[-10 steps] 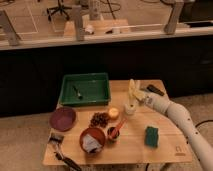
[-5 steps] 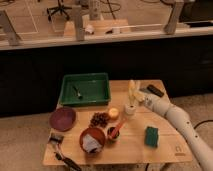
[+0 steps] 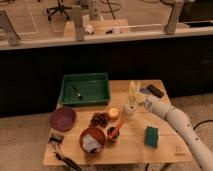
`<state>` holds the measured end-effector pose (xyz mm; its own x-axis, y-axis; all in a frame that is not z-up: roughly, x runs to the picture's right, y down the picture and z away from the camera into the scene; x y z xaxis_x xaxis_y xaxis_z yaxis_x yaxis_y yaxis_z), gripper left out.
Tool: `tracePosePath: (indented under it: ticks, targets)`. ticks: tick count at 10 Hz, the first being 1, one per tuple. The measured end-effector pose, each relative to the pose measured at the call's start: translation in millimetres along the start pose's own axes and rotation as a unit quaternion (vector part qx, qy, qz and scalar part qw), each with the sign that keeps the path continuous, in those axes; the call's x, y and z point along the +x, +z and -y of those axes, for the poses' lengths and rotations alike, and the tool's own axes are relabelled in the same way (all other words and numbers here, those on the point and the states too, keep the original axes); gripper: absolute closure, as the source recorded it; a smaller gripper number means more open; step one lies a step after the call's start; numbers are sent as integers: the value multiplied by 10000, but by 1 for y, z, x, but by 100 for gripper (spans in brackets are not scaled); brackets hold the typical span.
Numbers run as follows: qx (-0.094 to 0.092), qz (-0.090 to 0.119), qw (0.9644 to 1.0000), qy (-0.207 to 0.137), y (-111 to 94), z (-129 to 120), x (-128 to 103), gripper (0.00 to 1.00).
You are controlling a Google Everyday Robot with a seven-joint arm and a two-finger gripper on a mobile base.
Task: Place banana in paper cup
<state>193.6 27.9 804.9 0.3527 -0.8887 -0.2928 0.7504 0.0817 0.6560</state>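
The pale yellow banana (image 3: 132,92) stands nearly upright at the right of the wooden table (image 3: 130,150). Its lower end reaches the rim of the small white paper cup (image 3: 129,110) right beneath it. My gripper (image 3: 138,101) comes in from the right on the white arm (image 3: 172,117) and is shut on the banana's lower part, just above the cup. Whether the banana's tip is inside the cup is hidden.
A green tray (image 3: 85,80) sits at the back left, a purple plate (image 3: 62,119) at the left. A terracotta bowl (image 3: 92,139), a dark cup with a red item (image 3: 114,132), a round yellow-orange object (image 3: 113,113) and a green sponge (image 3: 151,136) lie nearby.
The banana and gripper have shifted only very slightly above the cup. Everything else stays put.
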Motion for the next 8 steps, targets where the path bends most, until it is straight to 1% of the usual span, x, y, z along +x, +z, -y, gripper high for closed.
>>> tracePosePath:
  ticks: [3, 6, 8]
  targets:
    - [8, 35, 10000, -12, -1, -3, -4, 100]
    - [24, 45, 10000, -20, 0, 2, -6, 100]
    - [2, -54, 9999, -135, 1, 3, -4, 100]
